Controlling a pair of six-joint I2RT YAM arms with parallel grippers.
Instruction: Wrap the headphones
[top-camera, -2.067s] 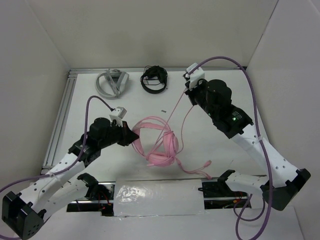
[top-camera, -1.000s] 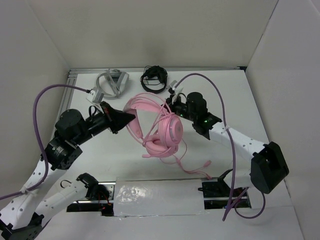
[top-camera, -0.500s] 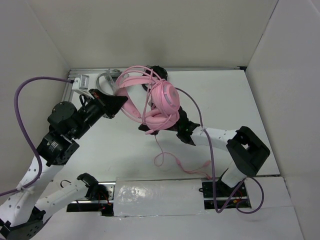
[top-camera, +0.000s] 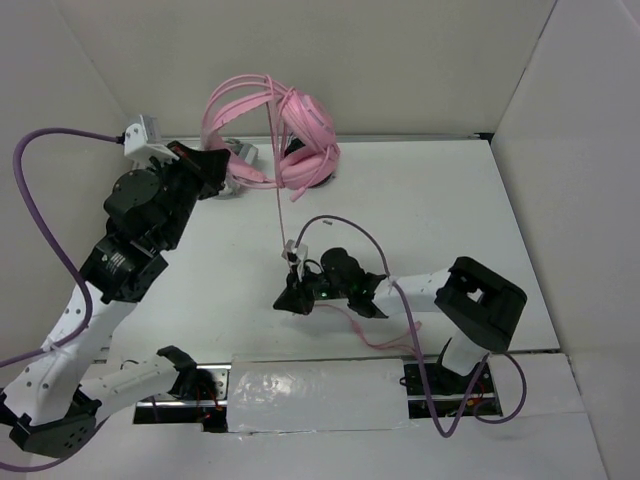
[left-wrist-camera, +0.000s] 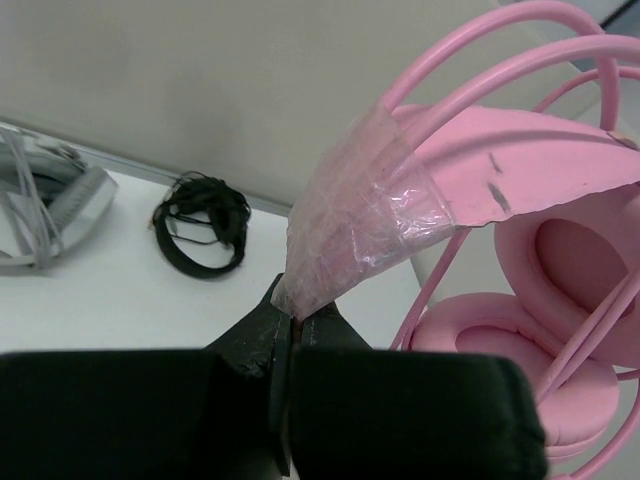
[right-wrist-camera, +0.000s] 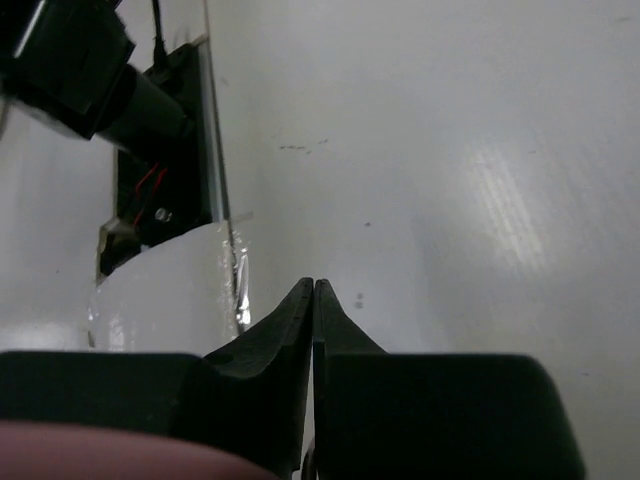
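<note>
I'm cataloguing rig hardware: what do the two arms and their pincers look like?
The left arm and right arm have white links and black joint housings. The left pincer and right pincer have black tapered fingers. A purple cable runs along each.

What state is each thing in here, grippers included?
headphones: held up clear of the table by the taped headband.
cable: hanging down from them.
left gripper: jaws shut on the headband.
right gripper: low over the table, jaws shut, cable grip not visible.
grey headphones: lying on the table.
black headphones: lying on the table.
</note>
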